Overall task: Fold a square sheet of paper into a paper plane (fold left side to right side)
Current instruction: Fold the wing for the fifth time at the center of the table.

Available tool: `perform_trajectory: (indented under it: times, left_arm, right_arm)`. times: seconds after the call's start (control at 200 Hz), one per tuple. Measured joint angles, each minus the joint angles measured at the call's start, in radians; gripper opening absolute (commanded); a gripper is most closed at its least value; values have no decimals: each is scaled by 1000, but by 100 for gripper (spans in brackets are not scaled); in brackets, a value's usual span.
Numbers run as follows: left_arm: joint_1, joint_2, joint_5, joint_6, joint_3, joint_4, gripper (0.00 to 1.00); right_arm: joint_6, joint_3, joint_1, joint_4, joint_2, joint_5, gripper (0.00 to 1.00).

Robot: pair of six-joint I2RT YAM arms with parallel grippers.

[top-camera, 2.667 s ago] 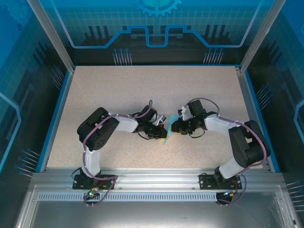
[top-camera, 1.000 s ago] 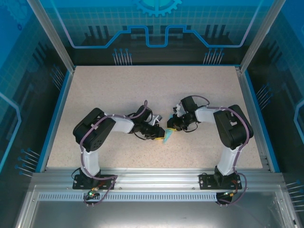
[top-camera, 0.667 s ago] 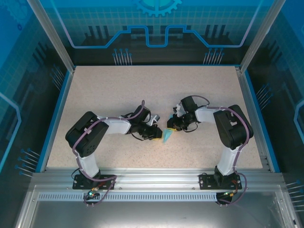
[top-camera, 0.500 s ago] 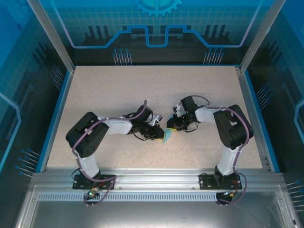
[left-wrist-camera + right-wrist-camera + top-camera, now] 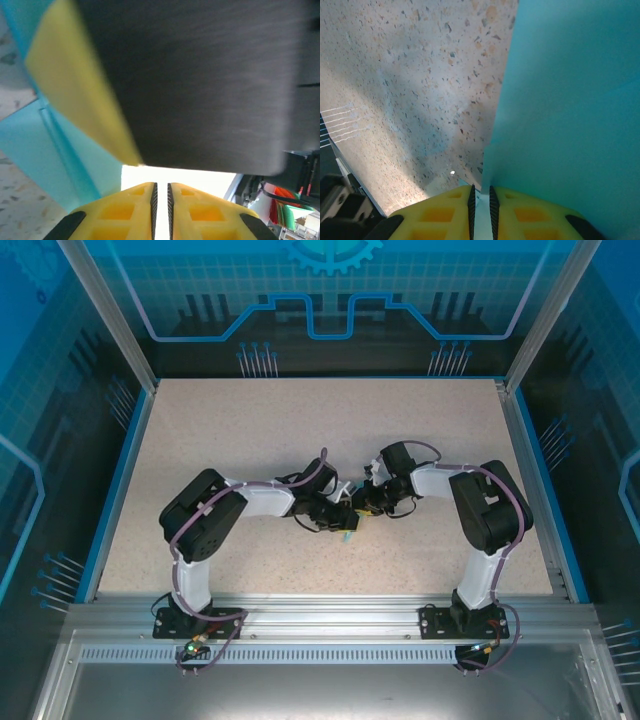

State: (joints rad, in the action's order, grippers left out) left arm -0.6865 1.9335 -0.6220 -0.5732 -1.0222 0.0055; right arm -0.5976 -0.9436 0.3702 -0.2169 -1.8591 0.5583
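When viewed from overhead, shows both arms bent inward, with the left gripper (image 5: 344, 521) and the right gripper (image 5: 363, 507) almost touching at the middle of the tabletop (image 5: 250, 440). Leaves just a sliver of the light-blue paper (image 5: 348, 534) peeking out below the left gripper, on the near side. Offers wide bare speckled surface all round: back toward the far wall, out to the blue rim (image 5: 118, 490) on either side, and a narrower strip in front before the metal rail (image 5: 320, 615).

From the right wrist: yellow fingertips (image 5: 445, 212) set to a narrow slit and pinching the paper's lower edge. Rises from that slit as a flat blue panel, its straight left edge running up and slightly right, with a small step just above the fingertips. Bare tabletop left of that edge.

From the left wrist: yellow fingertips (image 5: 125, 207) likewise almost together, with a bright slit between them. Cannot tell whether paper sits in it. Blue paper with one crease line at the left. Crowded from above by a blurred dark block (image 5: 200, 75) with a yellow pad, very close.
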Motion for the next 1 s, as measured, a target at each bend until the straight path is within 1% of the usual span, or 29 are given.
perform_trajectory:
  times: [0.765, 1.0]
  left_arm:
    - [-5, 20, 39, 7, 19, 0, 16]
    - [-10, 15, 59, 8, 24, 0, 14]
  right_arm:
    - [31, -21, -6, -35, -9, 0, 18]
    - [62, -45, -48, -66, -23, 5, 17]
